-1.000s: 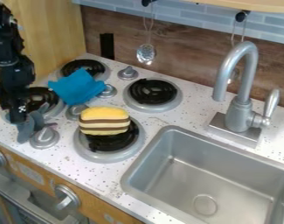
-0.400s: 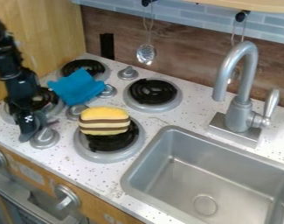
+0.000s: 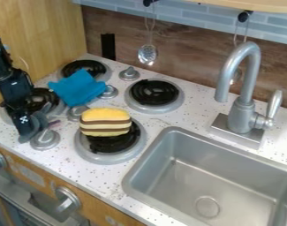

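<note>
The black gripper [image 3: 34, 127] hangs low at the left, over the counter's front left corner, beside the front-left stove knob [image 3: 45, 139]. A small pinkish bit [image 3: 53, 124] shows just right of it; whether it is held cannot be made out. To the right, a yellow and brown striped toy [image 3: 105, 122] rests on the front burner [image 3: 113, 143]. A crumpled blue cloth [image 3: 78, 88] lies between the left burners and a knob, up and right of the gripper. Part of the left burner [image 3: 37, 101] is hidden behind the arm.
The grey sink [image 3: 213, 176] takes up the lower right, with a tall faucet [image 3: 244, 110] behind it. Another burner [image 3: 154, 93] is at the centre back. Utensils, among them a slotted spoon [image 3: 148, 54], hang along the back wall. Oven knobs stick out at the front edge.
The gripper first came lower and to the right, close to the front-left knob, and has since shifted slightly, its arm leaning more. The striped toy and blue cloth have stayed put.
</note>
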Motion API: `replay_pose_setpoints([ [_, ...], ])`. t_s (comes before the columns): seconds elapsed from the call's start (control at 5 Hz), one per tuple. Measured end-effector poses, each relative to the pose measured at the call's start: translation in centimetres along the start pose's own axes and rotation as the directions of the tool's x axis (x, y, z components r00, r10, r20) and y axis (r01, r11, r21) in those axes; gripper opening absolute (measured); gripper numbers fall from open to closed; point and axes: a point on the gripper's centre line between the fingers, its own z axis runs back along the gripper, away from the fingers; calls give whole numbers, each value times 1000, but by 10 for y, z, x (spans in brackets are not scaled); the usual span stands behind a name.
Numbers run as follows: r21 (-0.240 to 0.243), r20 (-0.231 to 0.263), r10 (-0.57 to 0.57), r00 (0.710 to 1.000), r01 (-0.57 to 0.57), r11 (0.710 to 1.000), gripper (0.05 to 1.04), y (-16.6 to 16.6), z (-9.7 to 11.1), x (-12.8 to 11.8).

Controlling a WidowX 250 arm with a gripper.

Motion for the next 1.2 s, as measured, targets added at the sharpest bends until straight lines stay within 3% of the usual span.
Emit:
replay_pose_setpoints([
  [0.2,50,28,-48,998,47,998,588,-4,10,4],
  [0.4,154,65,-163,984,152,976,473,-18,43,25],
  [0.6,217,98,-262,960,237,947,438,-39,65,47],
  [0.8,191,125,-354,927,328,925,438,-63,61,76],
  [1.0,154,146,-400,905,379,913,438,-70,44,97],
  [1.2,154,155,-472,868,451,879,438,-81,29,128],
])
